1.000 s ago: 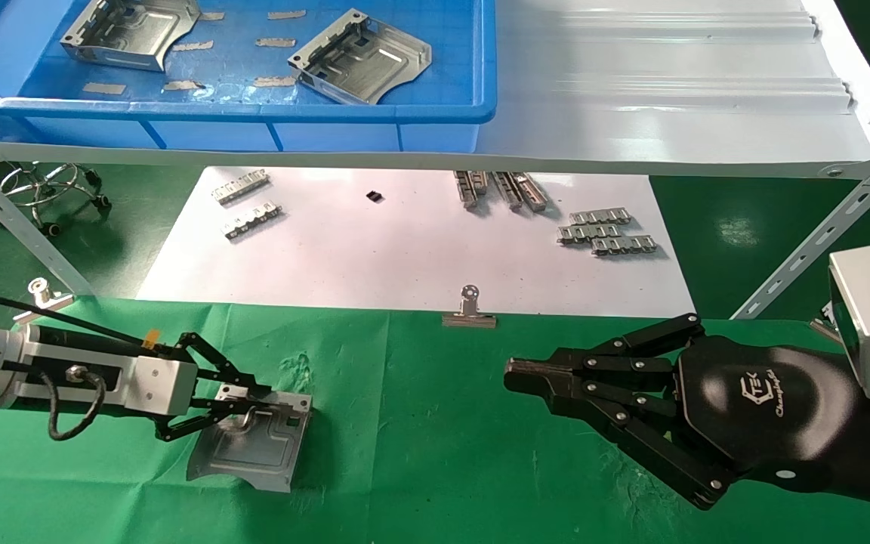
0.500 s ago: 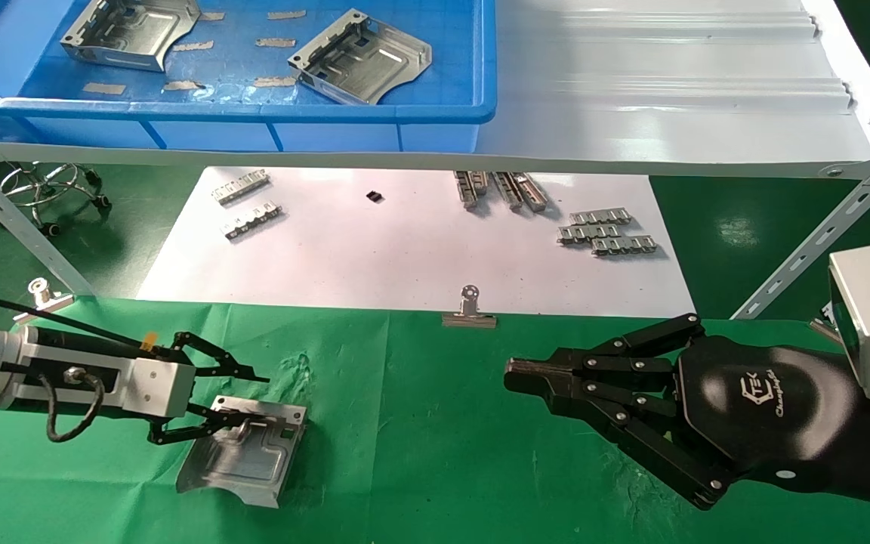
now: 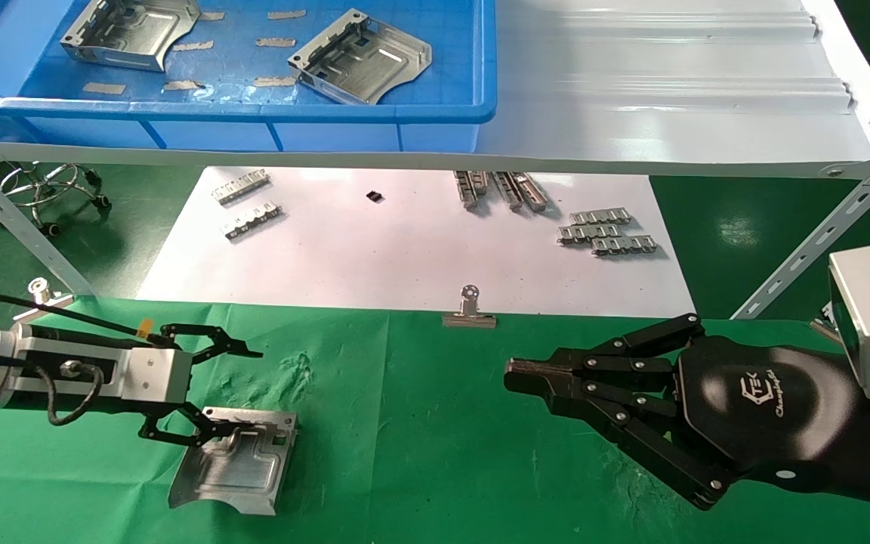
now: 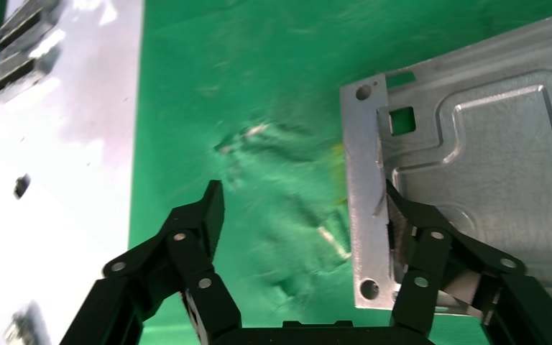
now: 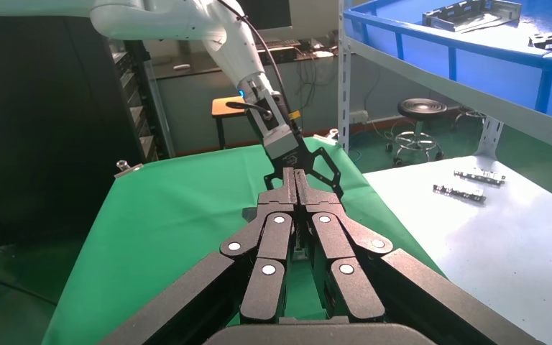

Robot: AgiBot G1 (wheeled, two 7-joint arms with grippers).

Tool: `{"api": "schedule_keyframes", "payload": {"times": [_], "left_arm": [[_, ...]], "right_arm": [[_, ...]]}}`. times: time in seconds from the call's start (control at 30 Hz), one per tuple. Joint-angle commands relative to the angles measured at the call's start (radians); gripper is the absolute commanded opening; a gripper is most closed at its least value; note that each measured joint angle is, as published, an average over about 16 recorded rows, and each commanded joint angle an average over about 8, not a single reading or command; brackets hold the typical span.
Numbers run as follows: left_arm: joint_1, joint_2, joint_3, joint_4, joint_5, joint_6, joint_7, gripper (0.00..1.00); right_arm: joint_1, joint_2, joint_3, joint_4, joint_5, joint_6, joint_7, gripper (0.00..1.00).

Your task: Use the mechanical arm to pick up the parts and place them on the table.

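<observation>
Surface (image 3: 435, 423): green cloth, wrinkled, spanning the near side. White sheet (image 3: 405, 249) beyond its far edge, pinned by a binder clip (image 3: 469, 311) at mid far edge, with toothed strips (image 3: 607, 230) scattered on it. Blue bin (image 3: 223, 68) up on the shelf (image 3: 669, 83) at far left.

Parts: two plates (image 3: 363, 59) remain in the bin. One part (image 3: 231, 468) now lies flat on the surface near the near-left corner, curved edge toward the near edge.

Change over the last second: my left tool (image 3: 205, 393) was clamped on that part's raised wall; the jaws have since spread wide and the part has settled lower and flatter on the cloth. The left wrist view shows one finger (image 4: 417, 237) over the plate's flange, the other well out over bare cloth. Nothing is gripped, though that near finger looks to be touching or barely clear of the metal; I cannot tell which.

My right tool (image 3: 548, 378) sits over the right half of the surface, fingers pressed together, holding nothing, unmoved.

Reading: this placement looks complete. Next I would lift the left tool straight clear so the finger does not drag the plate, then return for the two in the bin.
</observation>
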Motion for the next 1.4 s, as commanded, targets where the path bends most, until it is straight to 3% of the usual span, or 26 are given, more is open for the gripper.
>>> {"api": "schedule_keyframes", "payload": {"times": [0.03, 0.43, 0.77, 0.8, 1.0, 1.07, 1.4], "left_arm": [[0.002, 0.0, -0.006, 0.01, -0.009, -0.007, -0.011, 1.0], [0.016, -0.002, -0.02, 0.003, -0.029, -0.019, 0.013, 1.0], [0.016, -0.033, -0.05, -0.034, -0.076, 0.1, -0.053, 1.0], [0.021, -0.04, -0.053, -0.049, -0.086, 0.11, -0.076, 1.0], [0.066, -0.08, -0.077, -0.161, -0.145, 0.128, -0.222, 1.0], [0.082, -0.089, -0.092, -0.191, -0.158, 0.129, -0.257, 1.0], [0.179, -0.134, -0.202, -0.362, -0.202, 0.111, -0.403, 1.0]], "right_arm": [[0.0, 0.0, 0.0, 0.0, 0.0, 0.0, 0.0, 0.0], [0.0, 0.0, 0.0, 0.0, 0.0, 0.0, 0.0, 0.0], [0.0, 0.0, 0.0, 0.0, 0.0, 0.0, 0.0, 0.02], [0.0, 0.0, 0.0, 0.0, 0.0, 0.0, 0.0, 0.08], [0.0, 0.0, 0.0, 0.0, 0.0, 0.0, 0.0, 0.83], [0.0, 0.0, 0.0, 0.0, 0.0, 0.0, 0.0, 1.0], [0.0, 0.0, 0.0, 0.0, 0.0, 0.0, 0.0, 1.0]]}}
